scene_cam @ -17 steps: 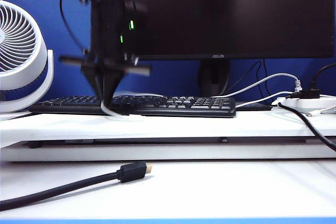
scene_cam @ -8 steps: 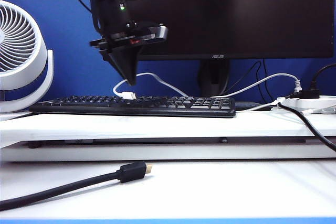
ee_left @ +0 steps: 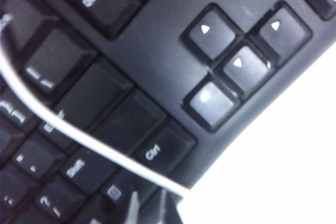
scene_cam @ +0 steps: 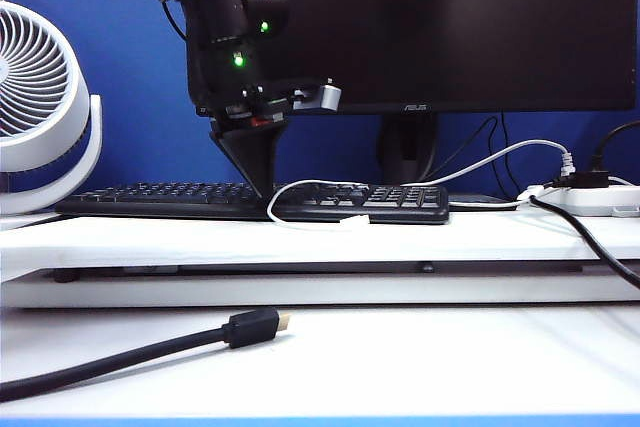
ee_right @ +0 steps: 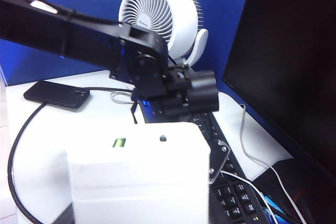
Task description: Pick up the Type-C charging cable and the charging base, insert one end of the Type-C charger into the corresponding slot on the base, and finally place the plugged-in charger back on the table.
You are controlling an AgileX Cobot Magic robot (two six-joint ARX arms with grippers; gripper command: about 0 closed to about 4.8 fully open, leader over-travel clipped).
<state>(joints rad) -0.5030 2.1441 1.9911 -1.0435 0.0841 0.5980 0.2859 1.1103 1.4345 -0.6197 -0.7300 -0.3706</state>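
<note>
Hanging low over the black keyboard [scene_cam: 250, 201], the left hand [scene_cam: 262, 187] has its tips at the thin white Type-C charging cable [scene_cam: 300, 187], which loops across the keys with its small plug [scene_cam: 354, 219] lying on the white counter [scene_cam: 300, 239] just in front. Whether those tips are opening and parting from the cord, I cannot tell.

The right hand [ee_right: 142, 182] is clamped on the small white charging base [ee_right: 137, 174], raised above the counter.

Likely trouble from here:
- the limp cord slipping out and dropping onto the keys;
- a hold far from the plug, letting it dangle and miss the slot;
- the cord snagging on the keyboard's edge.
</note>
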